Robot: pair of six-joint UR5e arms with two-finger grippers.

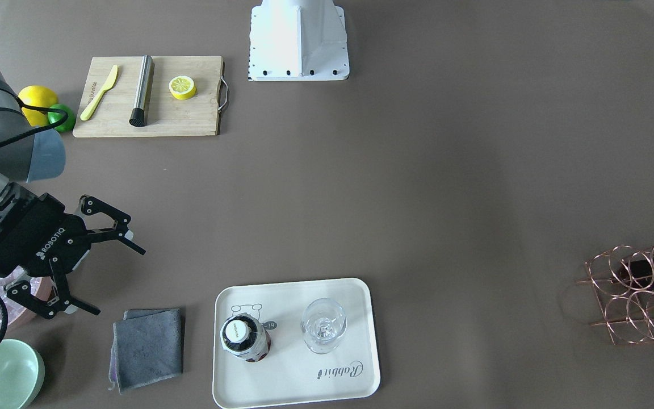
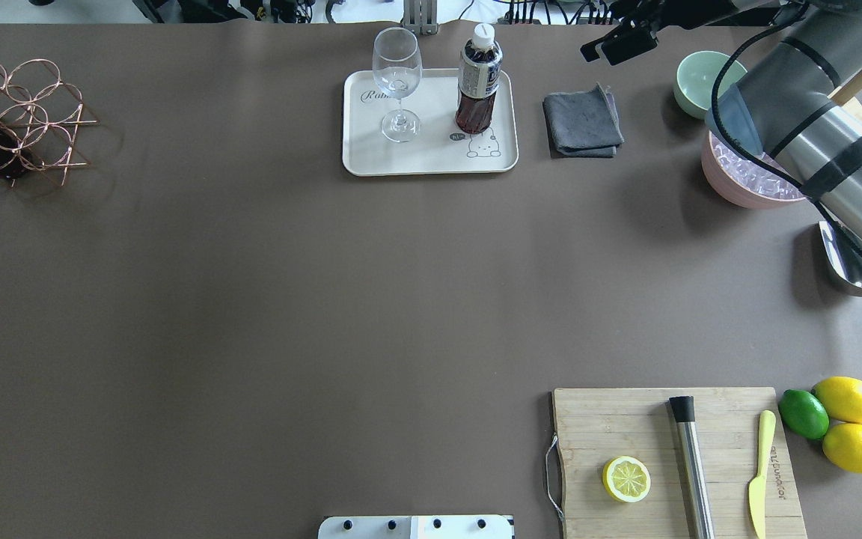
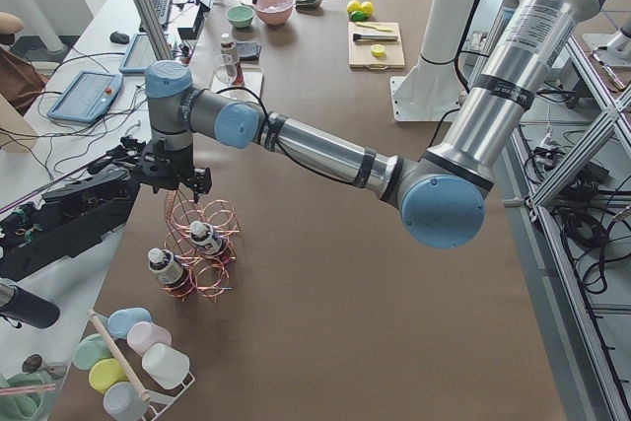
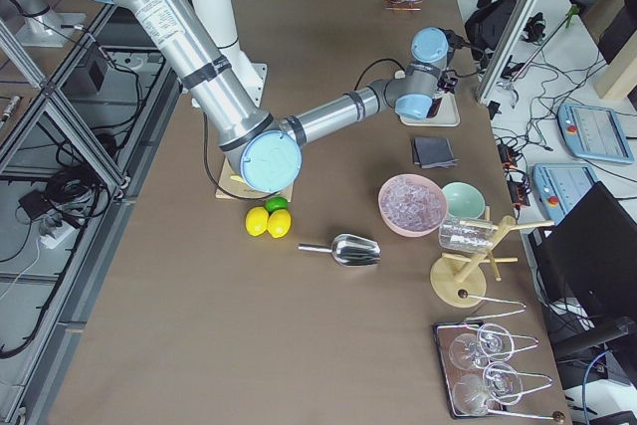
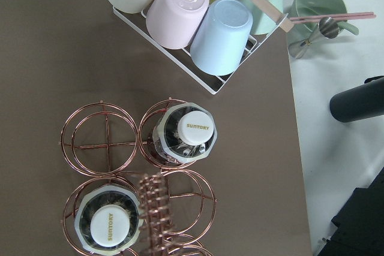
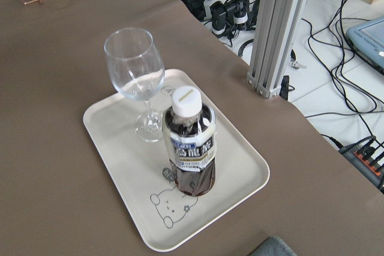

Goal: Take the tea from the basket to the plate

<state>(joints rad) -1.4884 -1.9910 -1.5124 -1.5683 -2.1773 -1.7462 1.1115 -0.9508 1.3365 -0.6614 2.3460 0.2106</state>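
At the right gripper [image 1: 120, 281]: jaws spread wide with nothing between them; it hangs above the table, apart from the plate [image 1: 293, 386].
Around it, front-facing view: grey cloth [image 1: 148, 347] at 5 o'clock, the tea [image 1: 244, 338] at 4 o'clock.
On the plate, the tea: stands upright with its cap on, over the printed bear; no finger touches it.
Beside it, the wine glass [image 1: 324, 326]: on the same plate, at 3 o'clock of the tea, near it but apart.
Far off, the left gripper [image 3: 177, 184]: hovers over the coiled handle of the basket [image 5: 107, 144] at the table's other end; its jaws are wide apart.
Inside the basket: two capped bottles [image 5: 183, 133] sit in ring cells, at 1 and 8 o'clock of the handle in the left wrist view.
Step in hand: delivery looks done, judging by the free-standing bottle and the empty hand.
Next move: probably a clean retreat of the right arm, up and away, with the fingers kept off the wine glass and the tea.
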